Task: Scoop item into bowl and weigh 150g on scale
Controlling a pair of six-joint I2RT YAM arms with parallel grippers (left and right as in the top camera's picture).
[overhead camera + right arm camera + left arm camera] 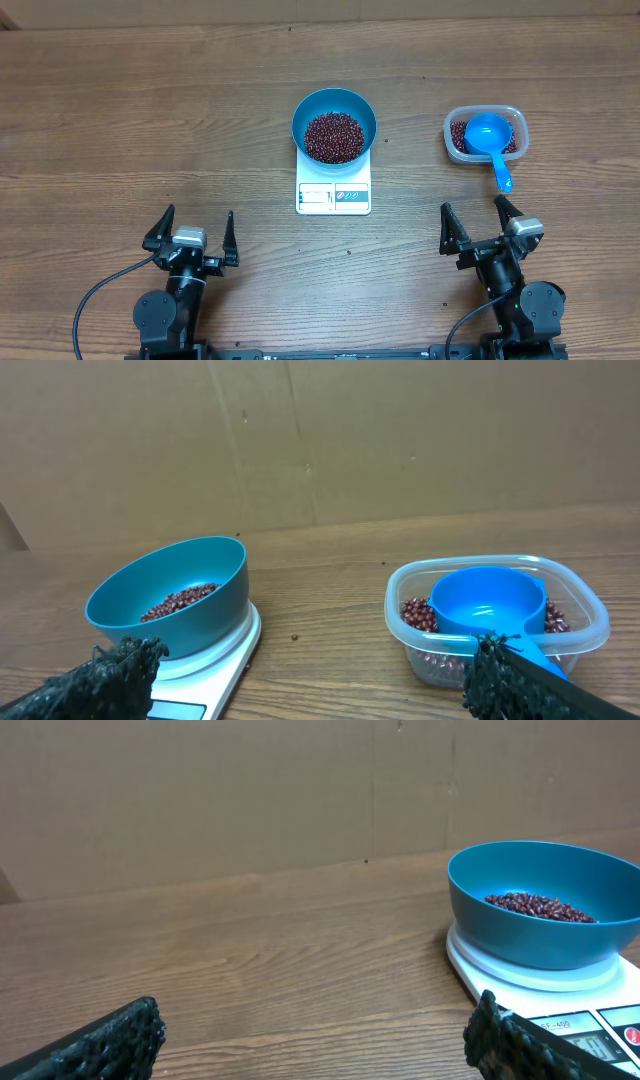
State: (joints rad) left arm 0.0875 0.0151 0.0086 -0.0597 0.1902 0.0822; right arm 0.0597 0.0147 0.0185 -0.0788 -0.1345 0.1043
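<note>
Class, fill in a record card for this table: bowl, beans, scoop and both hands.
bowl: on the scale, holding beans
tub: right of the scale, more beans inside
scoop: lying in the tub, handle over its near rim
left hand: open, empty, apart from everything
right hand: open, empty, near the scoop handle

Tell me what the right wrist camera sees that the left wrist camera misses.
Only the right wrist view shows the clear tub of red-brown beans with the blue scoop resting in it, plus one stray bean on the wooden table. Only the left wrist view plainly shows the label strip along the front of the white scale. Both show the blue bowl holding beans and sitting on that scale, the wooden table, and the cardboard wall behind.
</note>
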